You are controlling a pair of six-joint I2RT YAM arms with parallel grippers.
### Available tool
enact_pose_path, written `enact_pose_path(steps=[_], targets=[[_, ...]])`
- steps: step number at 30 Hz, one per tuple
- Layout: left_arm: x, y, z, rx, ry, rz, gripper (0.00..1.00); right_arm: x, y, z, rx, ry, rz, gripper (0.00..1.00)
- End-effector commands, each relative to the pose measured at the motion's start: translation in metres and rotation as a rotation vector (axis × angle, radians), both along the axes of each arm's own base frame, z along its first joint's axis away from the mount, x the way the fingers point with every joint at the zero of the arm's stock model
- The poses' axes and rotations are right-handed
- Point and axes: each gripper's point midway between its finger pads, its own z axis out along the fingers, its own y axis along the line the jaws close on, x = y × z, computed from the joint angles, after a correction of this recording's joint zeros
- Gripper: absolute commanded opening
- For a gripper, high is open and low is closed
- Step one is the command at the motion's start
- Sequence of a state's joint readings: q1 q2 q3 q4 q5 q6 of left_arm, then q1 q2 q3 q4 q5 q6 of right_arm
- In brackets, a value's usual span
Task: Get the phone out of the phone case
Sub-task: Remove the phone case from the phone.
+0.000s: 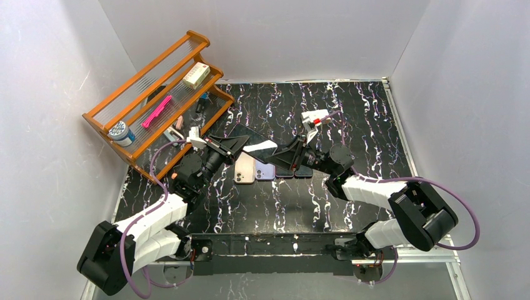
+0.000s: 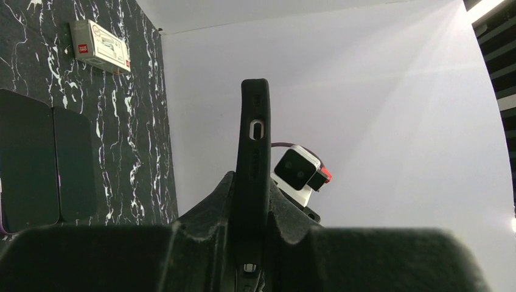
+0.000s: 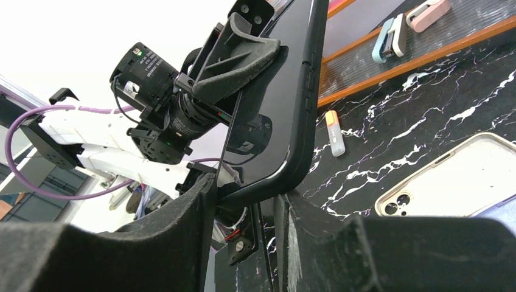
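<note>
The left robot arm holds a black phone case (image 3: pixel 306 121), the phone (image 3: pixel 286 91) seated in it, tilted in the air above the middle of a black marbled table (image 1: pixel 369 125). The left gripper (image 1: pixel 230 145) has its fingers pressed tight on the case's left end. The right gripper (image 1: pixel 282 154) has its fingers open at a corner at the right end. Bare marbled surface lies right of and beyond the arms, running to white walls. Just below the case lie a pink phone (image 1: pixel 245 170), a purple one (image 1: pixel 265 170) and dark ones (image 1: pixel 300 170). At far left a wooden rack (image 1: pixel 150 62) holds a white box (image 1: pixel 195 74), a pink item (image 1: pixel 156 111) and a round tub (image 1: pixel 119 132).
</note>
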State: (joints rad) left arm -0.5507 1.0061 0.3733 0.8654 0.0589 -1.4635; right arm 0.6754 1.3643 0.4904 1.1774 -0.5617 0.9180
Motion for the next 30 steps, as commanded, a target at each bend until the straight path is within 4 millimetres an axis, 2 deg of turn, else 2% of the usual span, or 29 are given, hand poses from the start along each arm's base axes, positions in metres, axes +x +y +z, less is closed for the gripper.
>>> enact_pose_path(steps=[1, 7, 14, 24, 28, 30], targets=[[-0.008, -0.009, 0.031, -0.036, -0.070, -0.055, 0.00, -0.016, 0.008, 0.030, 0.042, -0.182, 0.088, 0.45], [-0.008, -0.009, 0.031, -0.032, -0.078, -0.056, 0.00, -0.018, 0.008, 0.039, 0.060, -0.166, 0.101, 0.50], [-0.008, -0.009, 0.033, -0.027, -0.085, -0.055, 0.00, -0.020, 0.009, 0.042, 0.068, -0.153, 0.125, 0.51], [-0.007, -0.011, 0.033, -0.018, -0.089, -0.063, 0.00, -0.014, 0.010, 0.039, 0.071, -0.136, 0.095, 0.40], [-0.008, -0.012, 0.032, -0.016, -0.089, -0.067, 0.00, -0.010, 0.011, 0.040, 0.075, -0.122, 0.085, 0.32], [-0.008, -0.012, 0.033, -0.021, -0.090, -0.070, 0.00, -0.010, 0.013, 0.037, 0.059, -0.137, 0.093, 0.25]])
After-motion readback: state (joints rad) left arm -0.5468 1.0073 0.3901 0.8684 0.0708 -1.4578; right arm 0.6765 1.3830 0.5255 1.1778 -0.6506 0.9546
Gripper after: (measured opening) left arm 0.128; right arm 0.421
